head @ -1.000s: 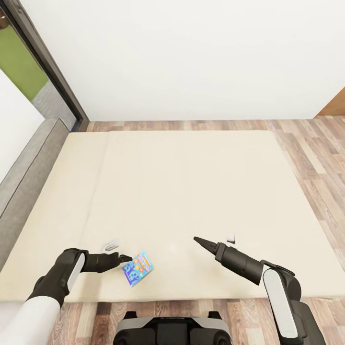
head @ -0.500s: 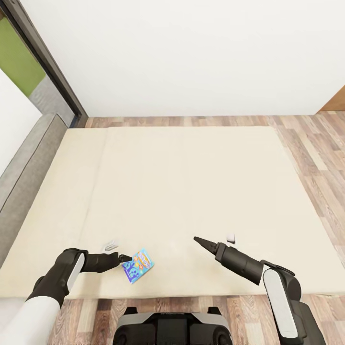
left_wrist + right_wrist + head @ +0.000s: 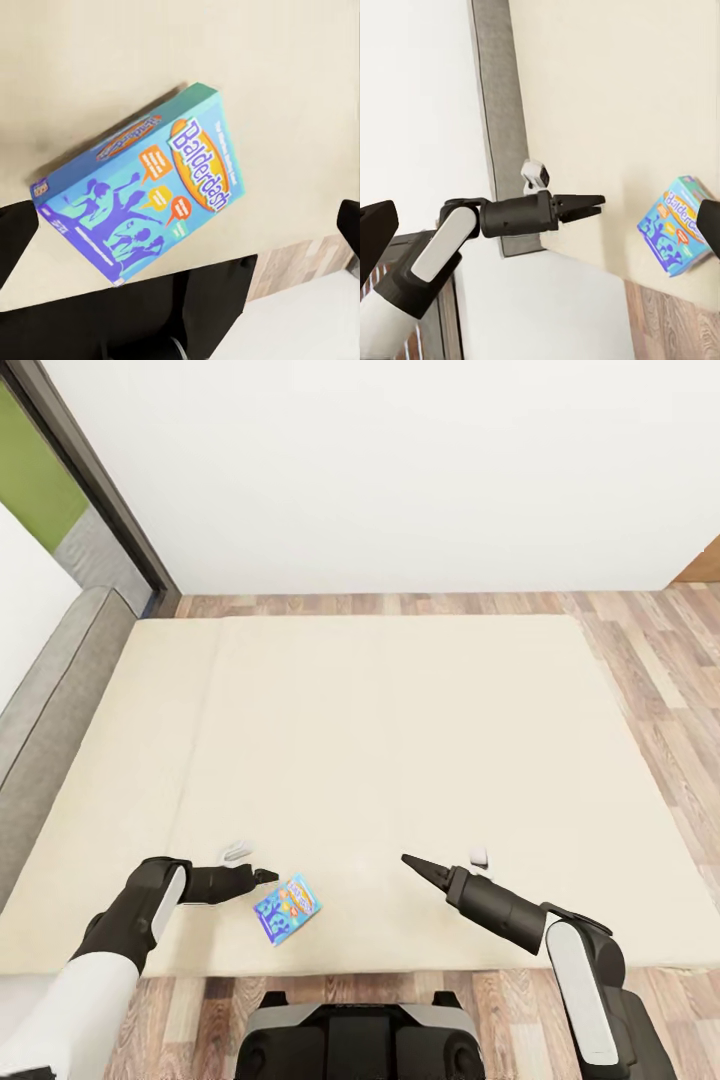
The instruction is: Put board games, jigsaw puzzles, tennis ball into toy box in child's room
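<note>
Backed off the blue board game (image 3: 287, 908) on the bed (image 3: 400, 740), left gripper (image 3: 266, 876) gapes empty.

Bed (image 3: 400, 740): right near corner and headboard side run off the head view's edges. Blue board game (image 3: 142, 195): small print unreadable. Right gripper (image 3: 412, 863): finger spacing not resolvable in head view; fingertips cut by right wrist view's edges.

Before my arms: beige bed (image 3: 400, 740), one small blue board game (image 3: 287, 908) flat near its front edge.
</note>
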{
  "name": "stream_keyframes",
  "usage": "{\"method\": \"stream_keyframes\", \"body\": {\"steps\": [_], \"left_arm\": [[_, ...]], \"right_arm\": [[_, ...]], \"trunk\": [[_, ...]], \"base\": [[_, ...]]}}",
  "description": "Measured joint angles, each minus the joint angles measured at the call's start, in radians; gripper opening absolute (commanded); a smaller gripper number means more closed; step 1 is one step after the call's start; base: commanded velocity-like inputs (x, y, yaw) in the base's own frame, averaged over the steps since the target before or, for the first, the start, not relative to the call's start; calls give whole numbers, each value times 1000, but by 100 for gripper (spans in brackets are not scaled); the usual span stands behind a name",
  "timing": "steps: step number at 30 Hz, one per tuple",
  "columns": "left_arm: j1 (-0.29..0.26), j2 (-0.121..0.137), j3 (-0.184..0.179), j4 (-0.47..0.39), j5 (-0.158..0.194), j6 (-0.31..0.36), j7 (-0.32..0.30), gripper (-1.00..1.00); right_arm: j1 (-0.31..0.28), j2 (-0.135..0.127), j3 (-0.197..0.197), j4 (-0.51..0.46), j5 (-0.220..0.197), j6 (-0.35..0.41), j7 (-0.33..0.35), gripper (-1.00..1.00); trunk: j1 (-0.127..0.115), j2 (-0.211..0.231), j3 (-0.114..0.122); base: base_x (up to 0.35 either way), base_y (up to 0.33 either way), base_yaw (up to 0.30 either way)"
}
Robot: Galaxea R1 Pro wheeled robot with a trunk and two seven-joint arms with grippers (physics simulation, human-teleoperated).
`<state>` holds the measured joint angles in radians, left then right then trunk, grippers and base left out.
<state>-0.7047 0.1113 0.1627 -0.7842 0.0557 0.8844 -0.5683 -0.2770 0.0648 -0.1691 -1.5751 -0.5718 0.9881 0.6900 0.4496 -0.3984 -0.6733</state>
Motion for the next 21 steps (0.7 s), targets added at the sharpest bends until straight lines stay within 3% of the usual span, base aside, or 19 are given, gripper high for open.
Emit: {"method": "stream_keyframes", "body": {"steps": [8, 21], "left_arm": [[-26, -14, 1, 7, 2, -47, 129, 100], [-28, -18, 1, 7, 11, -59, 158, 100]], "right_arm": [[0, -2, -2, 0, 1, 0, 0, 100], [0, 6, 4, 0, 2, -1, -32, 100]], "trunk": [[0, 0, -13], [0, 0, -35]], "base": [[0, 0, 1], [0, 0, 57]]}}
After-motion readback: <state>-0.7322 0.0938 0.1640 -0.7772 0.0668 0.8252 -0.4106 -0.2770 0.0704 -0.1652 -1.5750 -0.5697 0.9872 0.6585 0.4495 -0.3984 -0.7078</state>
